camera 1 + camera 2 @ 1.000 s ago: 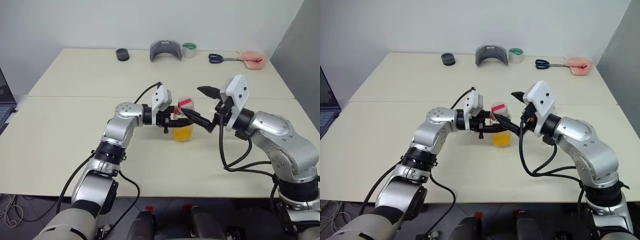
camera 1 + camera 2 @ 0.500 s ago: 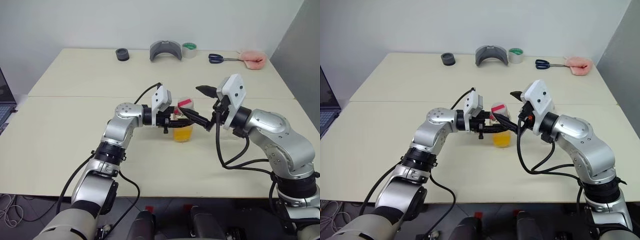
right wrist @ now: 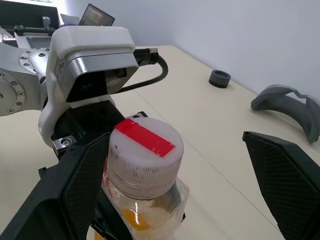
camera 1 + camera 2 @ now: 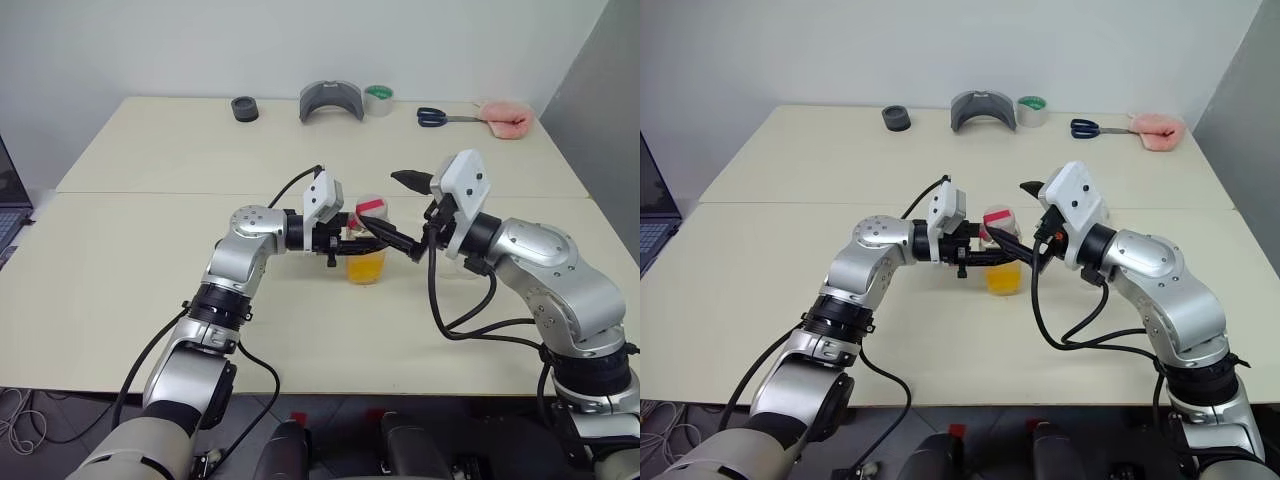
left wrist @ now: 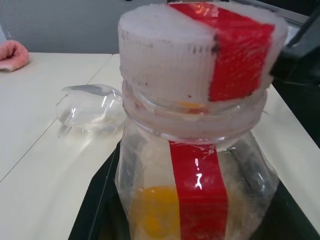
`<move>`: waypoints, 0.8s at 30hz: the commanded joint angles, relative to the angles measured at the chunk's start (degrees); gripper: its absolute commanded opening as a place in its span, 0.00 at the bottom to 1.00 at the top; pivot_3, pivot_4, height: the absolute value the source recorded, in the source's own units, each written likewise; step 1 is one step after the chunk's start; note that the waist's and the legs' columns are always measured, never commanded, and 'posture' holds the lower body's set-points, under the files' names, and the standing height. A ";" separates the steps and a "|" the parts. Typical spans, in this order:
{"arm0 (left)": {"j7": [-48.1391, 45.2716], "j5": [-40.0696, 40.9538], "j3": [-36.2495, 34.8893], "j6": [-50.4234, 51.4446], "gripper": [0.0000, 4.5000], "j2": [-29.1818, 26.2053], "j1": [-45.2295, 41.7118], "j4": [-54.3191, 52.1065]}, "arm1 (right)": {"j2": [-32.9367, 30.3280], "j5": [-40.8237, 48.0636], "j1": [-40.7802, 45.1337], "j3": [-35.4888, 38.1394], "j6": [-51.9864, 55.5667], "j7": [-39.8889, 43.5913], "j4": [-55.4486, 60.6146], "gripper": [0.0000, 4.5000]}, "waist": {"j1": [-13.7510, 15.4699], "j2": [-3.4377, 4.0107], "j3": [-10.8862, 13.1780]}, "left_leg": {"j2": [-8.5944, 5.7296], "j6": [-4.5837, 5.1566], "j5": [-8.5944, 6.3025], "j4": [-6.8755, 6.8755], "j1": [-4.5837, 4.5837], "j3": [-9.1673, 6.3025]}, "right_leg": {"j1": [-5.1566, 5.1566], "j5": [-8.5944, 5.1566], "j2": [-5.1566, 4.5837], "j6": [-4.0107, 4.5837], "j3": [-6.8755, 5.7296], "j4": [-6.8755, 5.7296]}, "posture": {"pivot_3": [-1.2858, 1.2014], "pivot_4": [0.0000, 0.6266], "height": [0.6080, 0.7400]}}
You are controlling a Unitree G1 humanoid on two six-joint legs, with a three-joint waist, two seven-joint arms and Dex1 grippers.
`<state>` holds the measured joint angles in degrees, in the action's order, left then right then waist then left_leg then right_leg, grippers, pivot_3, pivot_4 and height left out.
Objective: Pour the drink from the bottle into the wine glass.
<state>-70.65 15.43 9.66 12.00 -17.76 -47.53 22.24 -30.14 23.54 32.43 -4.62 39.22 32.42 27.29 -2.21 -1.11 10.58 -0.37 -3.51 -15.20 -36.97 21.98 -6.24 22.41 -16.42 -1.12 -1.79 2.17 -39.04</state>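
Observation:
The bottle point(image 4: 366, 243) stands upright at the middle of the table point(image 4: 150, 250), with its pale cap point(image 4: 370, 207) and red strip on top. The drink point(image 4: 366, 266), orange-yellow, fills its lower part. My left gripper point(image 4: 352, 239) comes in from the left and is shut on the bottle's body below the cap. My right gripper point(image 4: 402, 210) comes in level from the right and is open wide, one finger on each side of the cap, clear of it. The wine glass point(image 5: 90, 107) stands on the table to the right of the bottle, under my right arm.
Along the table's far edge lie a black ring point(image 4: 245, 108), a grey curved piece point(image 4: 331, 100), a tape roll point(image 4: 378, 99), scissors point(image 4: 440, 117) and a pink cloth point(image 4: 505, 118). A laptop point(image 4: 8, 205) sits off the left edge.

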 commanded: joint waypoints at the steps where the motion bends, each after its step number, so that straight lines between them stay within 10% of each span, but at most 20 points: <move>1: -0.13 0.85 -0.67 -0.96 0.40 0.09 -0.50 -2.33 | 0.36 -0.37 0.98 0.65 -1.13 -0.16 0.99 1.00 | 0.00 0.00 0.00 | 0.00 0.00 0.00 0.00 0.00 0.00 | 0.00 0.00 0.00 0.00 0.00 0.00 | 0.52 0.24 1.00; 24: -0.16 0.75 -0.66 -0.95 0.40 -0.10 -0.52 -2.36 | 3.42 6.69 1.05 3.49 5.48 -0.41 1.90 1.00 | 0.00 0.00 0.00 | 0.00 0.00 0.00 0.00 0.00 0.00 | 0.00 0.00 0.00 0.00 0.00 0.00 | 0.52 0.24 1.00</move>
<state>-70.68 15.42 9.66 12.00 -17.79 -47.53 22.23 -26.70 28.86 32.52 -3.03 44.55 32.31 27.09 -2.20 -1.10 10.58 -0.36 -3.51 -15.20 -36.97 21.98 -6.24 22.41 -16.42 -1.12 -1.79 2.17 -39.04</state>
